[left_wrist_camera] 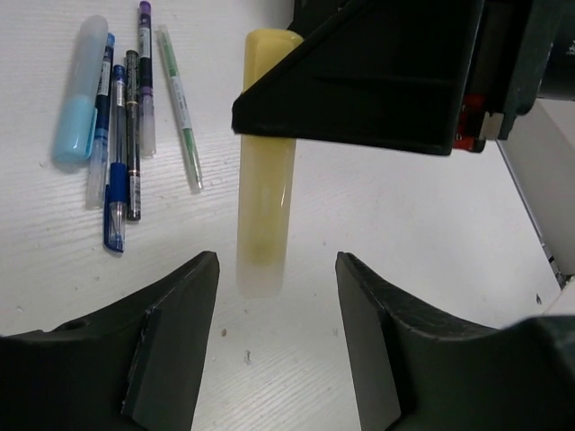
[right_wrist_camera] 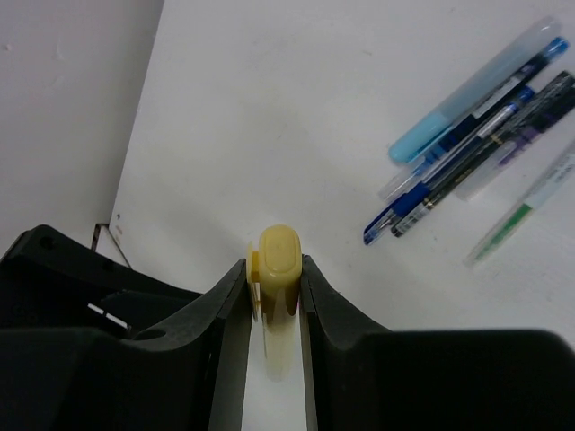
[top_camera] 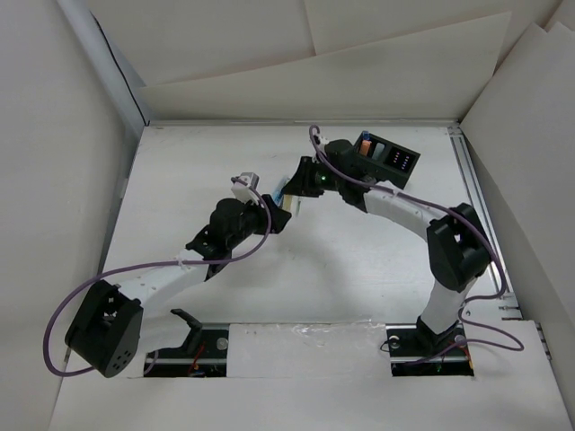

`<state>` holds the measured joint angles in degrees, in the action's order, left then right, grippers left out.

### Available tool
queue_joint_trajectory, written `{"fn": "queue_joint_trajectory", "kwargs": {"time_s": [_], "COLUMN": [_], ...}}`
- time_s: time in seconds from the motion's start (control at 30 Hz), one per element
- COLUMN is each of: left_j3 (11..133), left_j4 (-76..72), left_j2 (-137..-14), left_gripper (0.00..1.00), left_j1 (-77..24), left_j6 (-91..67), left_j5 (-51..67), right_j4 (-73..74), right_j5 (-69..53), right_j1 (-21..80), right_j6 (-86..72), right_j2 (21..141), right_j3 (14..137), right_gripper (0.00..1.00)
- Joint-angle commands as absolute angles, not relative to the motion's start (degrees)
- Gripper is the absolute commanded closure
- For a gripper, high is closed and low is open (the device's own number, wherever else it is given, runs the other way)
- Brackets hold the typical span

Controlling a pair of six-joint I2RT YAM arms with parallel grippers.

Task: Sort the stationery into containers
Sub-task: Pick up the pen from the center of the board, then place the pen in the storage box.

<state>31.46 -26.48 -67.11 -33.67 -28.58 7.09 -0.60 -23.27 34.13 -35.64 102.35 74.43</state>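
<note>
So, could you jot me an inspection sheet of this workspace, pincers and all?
Surface: white table, a few faint specks.
Job's things: pale yellow highlighter, gripped; light blue highlighter, blue pen, dark pen, purple-capped pen and green pen lie together; black box holds an orange item.
Clutter: nothing seen.
Grippers: right pincer clamps the pale yellow highlighter; left pincer is open on either side of it, not touching.
Cables: purple cables loop along both arms.
Surroundings: white panels wall the table.
</note>
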Motion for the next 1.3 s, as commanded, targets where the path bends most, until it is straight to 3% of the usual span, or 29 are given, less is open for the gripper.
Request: {"fn": "queue_joint_trajectory", "kwargs": {"time_s": [0.0,0.23,0.6,0.9,1.27], "left_j3": [32.43,31.3,33.39,37.7,41.3], "left_j4": [-30.5,-30.5,-25.85,-22.42,-19.78], "left_j2": [-66.97,-65.74,-70.75,-77.95,-83.67], "left_gripper": [0.48,0.48,0.5,0.52,0.53], "left_j1": [-33.75,-33.75,-33.75,-33.14,-31.55], "left_j6": [-27.95,-28.48,-29.0,-30.15,-32.43], "left_j5": [7.65,3.88,-7.46,-13.7,-15.81], "right_j4": [-3.25,-3.25,-2.72,-2.2,-2.2], "right_j5": [-20.4,-15.48,9.04,20.55,25.3], "right_j1": [31.13,19.45,5.98,7.29,12.21], "right_j6": [-34.98,-34.98,-34.2,-26.2,-24.87], "right_j2": [99.32,93.96,95.52,102.22,106.0], "right_j3": [75.85,75.85,81.9,89.29,87.46], "right_gripper": [0.96,0.97,0.97,0.97,0.97]}}
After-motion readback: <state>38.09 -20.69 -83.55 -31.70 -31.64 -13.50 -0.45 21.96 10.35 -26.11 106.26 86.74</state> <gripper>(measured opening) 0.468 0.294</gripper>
